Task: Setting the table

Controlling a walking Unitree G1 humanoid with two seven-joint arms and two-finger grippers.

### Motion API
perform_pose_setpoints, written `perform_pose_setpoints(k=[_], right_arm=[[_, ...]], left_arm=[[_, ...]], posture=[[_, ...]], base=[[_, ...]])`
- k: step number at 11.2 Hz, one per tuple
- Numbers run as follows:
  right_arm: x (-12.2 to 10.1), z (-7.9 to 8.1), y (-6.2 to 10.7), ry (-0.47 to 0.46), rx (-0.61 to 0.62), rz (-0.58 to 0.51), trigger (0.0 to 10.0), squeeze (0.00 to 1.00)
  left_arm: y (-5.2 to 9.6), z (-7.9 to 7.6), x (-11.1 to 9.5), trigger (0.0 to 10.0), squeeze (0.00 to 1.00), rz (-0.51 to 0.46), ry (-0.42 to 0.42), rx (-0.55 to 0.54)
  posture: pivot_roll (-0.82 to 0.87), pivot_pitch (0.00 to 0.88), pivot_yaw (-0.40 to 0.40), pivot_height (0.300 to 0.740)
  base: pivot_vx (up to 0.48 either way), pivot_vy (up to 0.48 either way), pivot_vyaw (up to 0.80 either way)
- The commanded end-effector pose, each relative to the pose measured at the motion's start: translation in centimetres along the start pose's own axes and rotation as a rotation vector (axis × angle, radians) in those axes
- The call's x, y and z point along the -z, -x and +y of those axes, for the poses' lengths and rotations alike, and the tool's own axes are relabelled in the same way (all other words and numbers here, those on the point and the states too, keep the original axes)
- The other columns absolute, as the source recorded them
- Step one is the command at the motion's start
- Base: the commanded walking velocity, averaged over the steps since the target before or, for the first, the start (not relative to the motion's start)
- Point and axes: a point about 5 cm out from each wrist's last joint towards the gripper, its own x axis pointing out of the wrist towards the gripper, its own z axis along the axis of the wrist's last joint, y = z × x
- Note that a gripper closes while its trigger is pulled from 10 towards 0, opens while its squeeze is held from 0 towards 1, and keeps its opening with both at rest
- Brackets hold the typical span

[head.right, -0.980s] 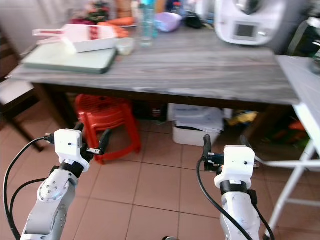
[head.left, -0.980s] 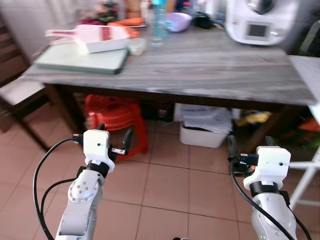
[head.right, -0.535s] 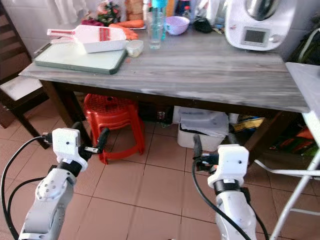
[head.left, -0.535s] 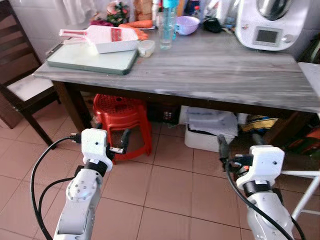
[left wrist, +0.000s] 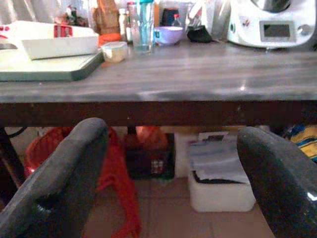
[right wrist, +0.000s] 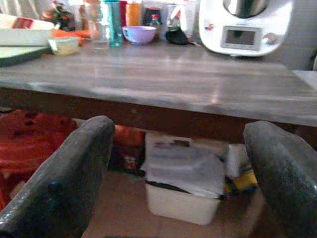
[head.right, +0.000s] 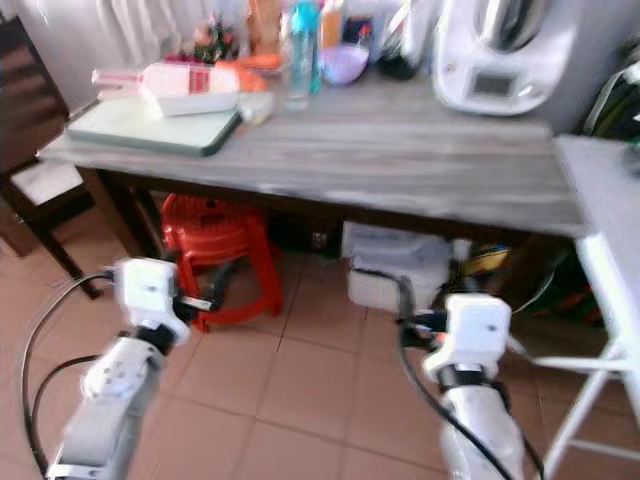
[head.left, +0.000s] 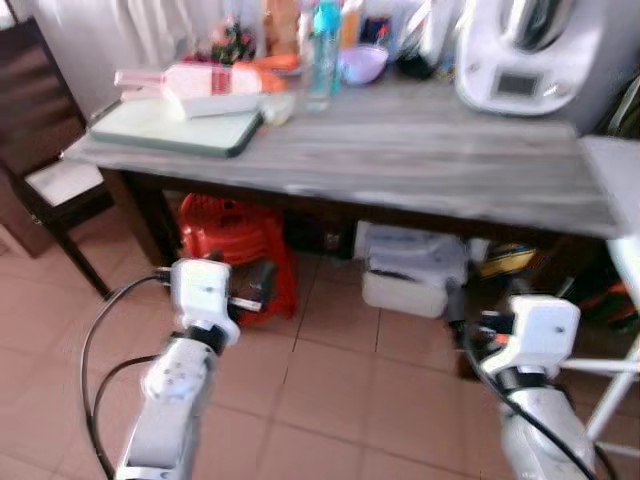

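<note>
Both tools, left tool (head.left: 232,290) and right tool (head.left: 478,320), hang spread and empty in front of and a little above the grey wood-grain tabletop (head.left: 420,150). Ahead of them stands a clear drinking glass (left wrist: 142,43): probably light, slippery and fragile, best pinched gently mid-wall.

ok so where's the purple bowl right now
The purple bowl sits at the back of the grey table, between the tall blue-capped bottle and the white kitchen machine.
</note>
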Motion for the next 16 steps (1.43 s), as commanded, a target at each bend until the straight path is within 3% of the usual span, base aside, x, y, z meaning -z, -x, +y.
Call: perform_pose_setpoints(k=[1, 12, 16], right_arm=[[0.1, 0.4, 0.0, -0.014, -0.01, 0.01, 10.0, 0.0], [-0.8, 0.2, -0.6, -0.016, -0.006, -0.033, 10.0, 0.0], [-1.0, -0.1, -0.9, -0.016, 0.023, -0.048, 10.0, 0.0]], left_arm=[[0.3, 0.6, 0.3, 10.0, 0.0, 0.019, -0.007, -0.015], [0.0, 0.5, 0.0, 10.0, 0.0, 0.013, -0.002, -0.013], [-0.5, -0.7, -0.6, 10.0, 0.0, -0.002, 0.023, 0.047]], posture=[[0.02, 0.081, 0.006, 0.74], [0.01, 0.083, 0.0, 0.74], [0.01, 0.083, 0.001, 0.74]], base=[[0.0, -0.334, -0.61], [0.0, -0.335, -0.05], [0.0, -0.336, 0.0]])
